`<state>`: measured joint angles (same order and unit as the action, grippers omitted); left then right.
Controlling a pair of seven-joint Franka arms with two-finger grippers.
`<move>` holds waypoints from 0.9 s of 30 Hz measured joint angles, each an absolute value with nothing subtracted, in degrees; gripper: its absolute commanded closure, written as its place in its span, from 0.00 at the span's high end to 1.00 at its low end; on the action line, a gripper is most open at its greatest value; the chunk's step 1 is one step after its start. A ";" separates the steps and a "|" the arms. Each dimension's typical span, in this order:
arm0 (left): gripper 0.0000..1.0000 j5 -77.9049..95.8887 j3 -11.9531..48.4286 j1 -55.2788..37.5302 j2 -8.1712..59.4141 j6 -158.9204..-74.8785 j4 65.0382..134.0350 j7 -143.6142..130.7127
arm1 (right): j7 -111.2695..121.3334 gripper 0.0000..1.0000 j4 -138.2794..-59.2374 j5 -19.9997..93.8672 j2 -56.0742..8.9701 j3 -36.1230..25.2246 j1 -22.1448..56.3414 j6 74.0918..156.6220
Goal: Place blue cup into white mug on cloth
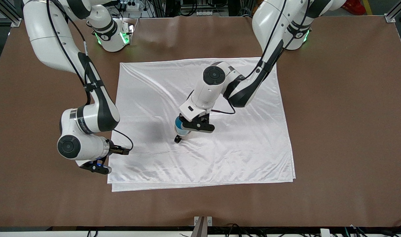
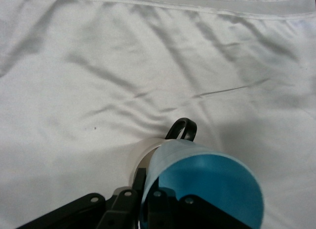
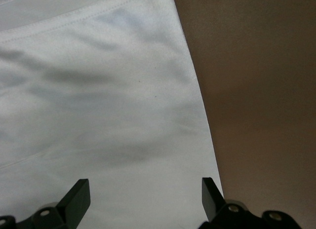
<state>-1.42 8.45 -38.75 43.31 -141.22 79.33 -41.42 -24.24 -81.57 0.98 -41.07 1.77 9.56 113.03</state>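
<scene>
the right hand waits with its fingers spread wide and holding nothing, over the cloth's edge at the right arm's end of the desk, likely parked there to keep clear of the other arm's work. mid-cloth, the left hand grips the blue cup by its rim, fingers closed on the wall, and holds it tilted over the white mug. the mug stands on the cloth with its black handle showing past the cup. the cup looks partly lowered into the mug's mouth; how deep it sits cannot be told.
</scene>
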 measured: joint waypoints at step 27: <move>0.18 -1.42 8.35 -39.72 44.08 -140.78 80.20 -42.18 | -20.52 1.00 -110.02 0.98 -16.26 2.73 8.99 116.32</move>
<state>-1.42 8.35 -39.72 44.08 -140.78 80.20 -42.18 -20.52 -110.02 0.98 -16.26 2.73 8.99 116.32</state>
